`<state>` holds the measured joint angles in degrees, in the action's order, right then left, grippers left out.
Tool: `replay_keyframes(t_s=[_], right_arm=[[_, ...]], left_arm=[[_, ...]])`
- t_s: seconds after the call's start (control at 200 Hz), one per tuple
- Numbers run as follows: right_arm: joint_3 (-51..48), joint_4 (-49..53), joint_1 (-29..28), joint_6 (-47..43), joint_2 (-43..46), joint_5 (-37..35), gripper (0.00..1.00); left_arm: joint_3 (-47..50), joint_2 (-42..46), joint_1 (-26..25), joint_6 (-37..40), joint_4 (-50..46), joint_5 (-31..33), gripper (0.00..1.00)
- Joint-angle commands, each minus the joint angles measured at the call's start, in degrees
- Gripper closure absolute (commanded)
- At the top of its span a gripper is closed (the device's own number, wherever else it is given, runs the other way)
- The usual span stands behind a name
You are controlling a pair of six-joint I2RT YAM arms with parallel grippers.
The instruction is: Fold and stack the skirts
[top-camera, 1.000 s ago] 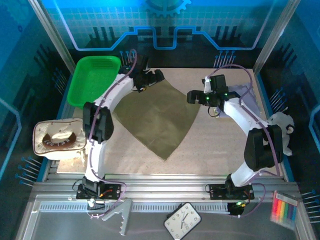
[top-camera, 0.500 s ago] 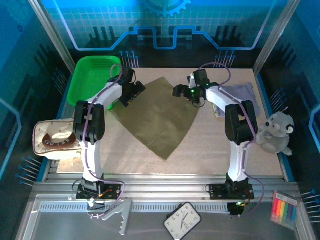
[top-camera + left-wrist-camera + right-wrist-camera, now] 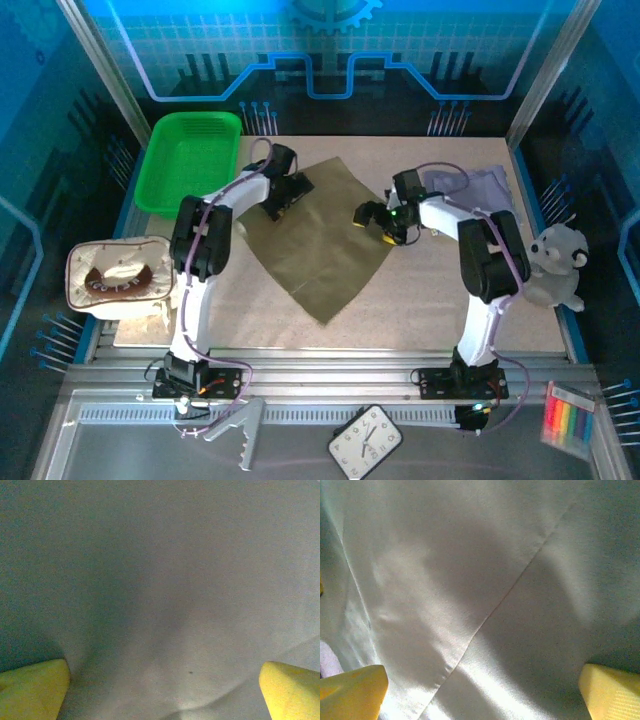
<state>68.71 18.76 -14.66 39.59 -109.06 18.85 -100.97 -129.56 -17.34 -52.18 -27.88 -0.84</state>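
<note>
The olive-tan skirt (image 3: 318, 245) lies flat at the centre of the table (image 3: 430, 290), with one corner pointing toward the arm bases; the left gripper (image 3: 287, 190) sits low over its far-left edge, jaws spread wide, holding nothing; the right gripper (image 3: 370, 217) sits low over its right corner, jaws likewise wide and empty; the lavender skirt (image 3: 472, 185) lies roughly folded at the far right, apart from the olive-tan skirt.
</note>
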Motion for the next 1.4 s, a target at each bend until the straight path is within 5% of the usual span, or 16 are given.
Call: replay_keyframes(t_s=[0.0, 0.315, 0.475, 0.615, 0.98, 1.13, 1.395], right_arm=[[-8.6, -0.3, -2.3, 7.2, 6.5, -3.7, 0.00], [-14.0, -10.0, -15.0, 24.9, 9.0, -9.7, 0.00], [-12.2, -5.2, -14.9, 22.3, 15.2, -18.1, 0.00], [-7.3, -1.1, -10.0, 13.2, 14.6, -17.8, 0.00], [28.9, 13.9, 1.6, -2.9, -13.0, -8.8, 0.00], [40.0, 16.5, 3.2, -2.5, -22.3, -9.0, 0.00], [50.0, 18.5, 4.1, -0.2, -32.0, -8.2, 0.00]], left_arm=[[-5.2, -7.9, -4.7, 1.4, -2.0, -6.0, 0.01], [-39.5, -25.9, -4.0, 14.8, -9.6, -8.6, 0.01], [-40.5, -19.2, -0.9, 19.4, -6.7, -13.3, 0.01], [-30.2, -6.8, 0.6, 17.6, -8.4, -5.4, 0.01], [22.4, 25.9, 0.6, 3.1, 6.7, -9.1, 0.01], [36.9, 30.9, 0.1, -4.3, 13.9, -13.4, 0.01], [50.4, 33.2, -0.5, -11.1, 15.0, -7.8, 0.01]])
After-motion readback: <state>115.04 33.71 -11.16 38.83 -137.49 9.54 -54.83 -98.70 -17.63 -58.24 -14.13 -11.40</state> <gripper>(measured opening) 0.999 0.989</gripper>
